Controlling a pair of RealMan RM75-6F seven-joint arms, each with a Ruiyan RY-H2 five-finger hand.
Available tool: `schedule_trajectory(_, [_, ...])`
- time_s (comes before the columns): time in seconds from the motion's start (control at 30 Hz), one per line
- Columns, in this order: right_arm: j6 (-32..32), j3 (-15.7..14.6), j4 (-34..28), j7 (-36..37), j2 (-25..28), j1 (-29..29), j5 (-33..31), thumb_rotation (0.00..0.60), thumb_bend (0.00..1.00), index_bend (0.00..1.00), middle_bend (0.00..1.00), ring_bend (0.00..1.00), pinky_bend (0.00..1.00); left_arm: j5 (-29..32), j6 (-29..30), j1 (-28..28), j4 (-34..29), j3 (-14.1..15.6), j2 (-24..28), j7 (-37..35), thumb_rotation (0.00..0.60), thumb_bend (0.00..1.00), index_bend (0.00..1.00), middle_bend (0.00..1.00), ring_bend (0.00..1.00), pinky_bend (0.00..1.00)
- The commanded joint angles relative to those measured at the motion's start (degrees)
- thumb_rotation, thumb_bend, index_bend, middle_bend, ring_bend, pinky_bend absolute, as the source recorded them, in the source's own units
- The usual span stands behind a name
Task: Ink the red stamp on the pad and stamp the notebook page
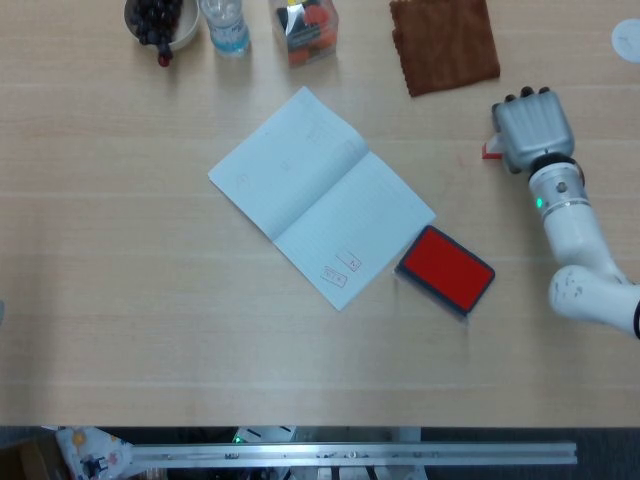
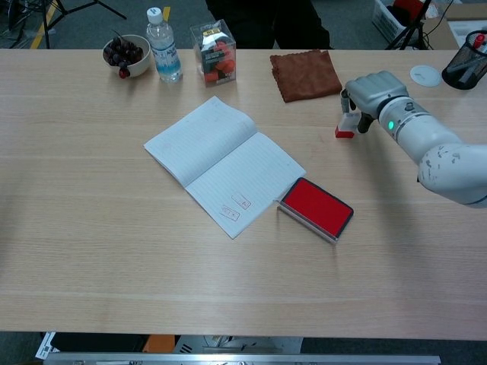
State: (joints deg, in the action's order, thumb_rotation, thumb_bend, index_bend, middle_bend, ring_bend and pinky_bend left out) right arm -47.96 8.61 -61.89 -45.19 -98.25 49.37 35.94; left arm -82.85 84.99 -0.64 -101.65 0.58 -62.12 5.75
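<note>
The red stamp (image 2: 345,128), with a white handle and a red base, stands on the table at the right, below the brown cloth. My right hand (image 2: 370,93) is over it, thumb and a finger open on either side of the white handle; the base still rests on the table. In the head view the right hand (image 1: 530,128) hides all but a red corner of the stamp (image 1: 489,152). The red ink pad (image 2: 316,208) lies open right of the open notebook (image 2: 224,163), whose lower page bears two small stamp marks. My left hand is not visible.
Along the far edge stand a bowl of dark fruit (image 2: 126,53), a water bottle (image 2: 163,46) and a clear box (image 2: 214,42). A brown cloth (image 2: 305,74) lies beside the stamp. A white lid (image 2: 424,74) and a black pen cup (image 2: 466,67) sit at the far right.
</note>
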Motion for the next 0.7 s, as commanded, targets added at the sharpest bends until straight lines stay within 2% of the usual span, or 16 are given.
schedule_trajectory(0.03, [0.3,0.0,0.4,0.1,-0.3,0.1,-0.1,0.6,0.26,0.43,0.38,0.24,0.31,0.0,0.0,0.0,0.0,0.0,0.1,0.0,0.6,0.27,0.04,0.04,0.04,0.06])
schedule_trajectory(0.37, [0.1,0.4,0.6,0.8,-0.4,0.3,0.1,0.6,0.27,0.46,0.39,0.24,0.31,0.2,-0.1,0.0,0.0,0.0,0.2,-0.2,0.6,0.27,0.04,0.04,0.04,0.06])
schedule_trajectory(0.7, [0.1,0.4,1.2,0.2,-0.9,0.5,-0.6,0.6,0.3,0.54,0.42,0.25,0.31,0.3,-0.1,-0.1,-0.1,0.0,0.3,-0.2,0.6,0.27,0.04,0.04,0.04,0.06])
